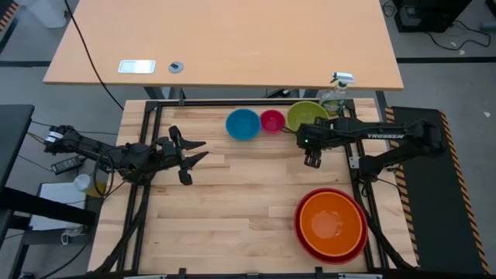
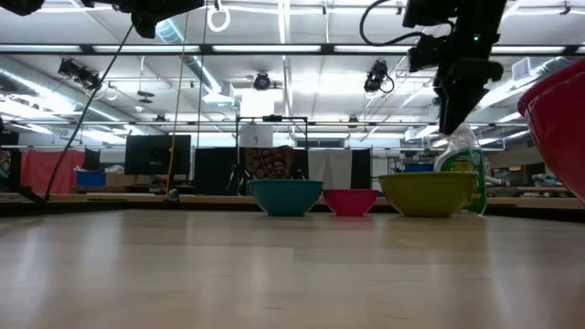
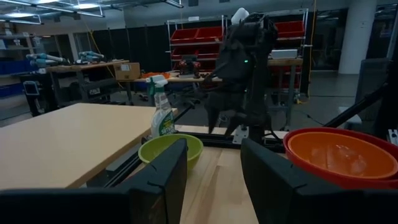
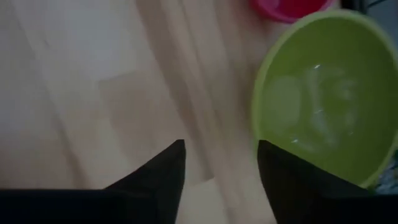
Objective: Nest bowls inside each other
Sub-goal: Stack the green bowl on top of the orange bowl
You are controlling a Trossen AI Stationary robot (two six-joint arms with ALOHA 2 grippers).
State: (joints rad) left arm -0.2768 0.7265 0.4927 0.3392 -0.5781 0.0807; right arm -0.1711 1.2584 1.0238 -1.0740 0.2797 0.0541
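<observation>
Three bowls stand on their bases in a row at the table's far side: blue [image 1: 242, 124], magenta pink [image 1: 272, 120] and lime green [image 1: 306, 116]. Near the front right corner the orange bowl [image 1: 332, 221] sits inside the red bowl [image 1: 335, 258]. My right gripper [image 1: 312, 160] hangs open, pointing down above bare table just on the near side of the green bowl [image 4: 323, 93], with nothing between its fingers. My left gripper [image 1: 194, 153] waits open and level over the table's left part, pointing toward the right.
A green spray bottle [image 1: 335, 97] stands at the far right edge, right behind the green bowl. A black frame rail [image 1: 232, 103] runs along the far edge, with a second tabletop [image 1: 232, 39] beyond it. Bare wood lies in the table's middle and near left.
</observation>
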